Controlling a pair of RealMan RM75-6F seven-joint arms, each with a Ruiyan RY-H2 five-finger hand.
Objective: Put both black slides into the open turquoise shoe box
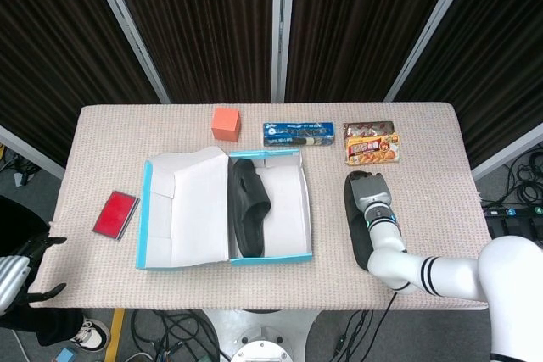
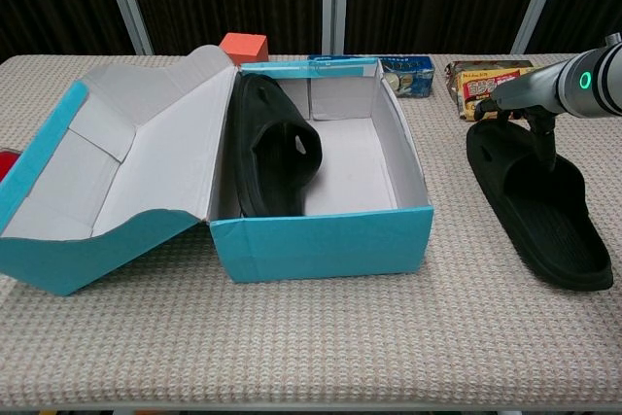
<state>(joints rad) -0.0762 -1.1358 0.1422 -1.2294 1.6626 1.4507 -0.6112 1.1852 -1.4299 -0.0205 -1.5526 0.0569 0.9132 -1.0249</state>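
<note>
- One black slide [image 2: 272, 148] stands on edge inside the turquoise shoe box [image 2: 321, 230], against its left wall.
- Second slide [image 2: 539, 206] lies flat on the worktop [image 2: 321, 347], right of the box, well apart from it.
- Right hand [image 2: 513, 104] sits at this slide's far end, fingers [image 2: 536, 135] reaching down into the strap; whether they grip cannot be told.
- Left hand [image 1: 30, 273] hangs off the near-left worktop edge, fingers apart, holding nothing.
- Risk: a shallow hold on the strap could let the slide drop, or swing into the box wall.

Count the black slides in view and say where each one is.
2. One slide stands on edge against the left wall inside the turquoise shoe box. The other slide lies flat on the table, right of the box, under the right hand.
</note>
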